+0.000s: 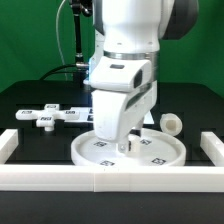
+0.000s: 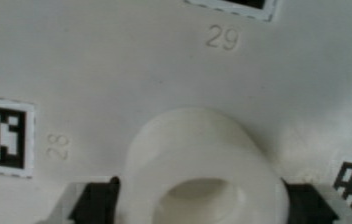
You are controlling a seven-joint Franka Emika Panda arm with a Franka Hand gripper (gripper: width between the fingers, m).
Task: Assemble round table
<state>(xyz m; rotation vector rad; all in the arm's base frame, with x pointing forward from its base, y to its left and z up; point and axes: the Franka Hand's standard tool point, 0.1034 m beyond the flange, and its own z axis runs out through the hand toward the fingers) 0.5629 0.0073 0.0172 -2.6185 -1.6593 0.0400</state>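
Note:
The round disc (image 1: 150, 152) lies flat near the front rail, with tags on its face; its surface fills the wrist view (image 2: 137, 70). My gripper (image 1: 117, 138) hangs straight down over the disc's middle. It is shut on the short white leg (image 2: 194, 160), which has a hollow end and sits between the dark fingers (image 2: 98, 202). In the exterior view the leg (image 1: 125, 147) stands upright, low at the disc's face, mostly hidden by the hand. A small white part with a round opening (image 1: 172, 124) lies at the exterior view's right; I cannot tell if it is the base piece.
The long white border rail (image 1: 110, 178) runs along the front with raised ends at both sides. The marker board (image 1: 45, 116) lies flat at the exterior view's left. A dark stand with cables (image 1: 78, 40) rises at the back.

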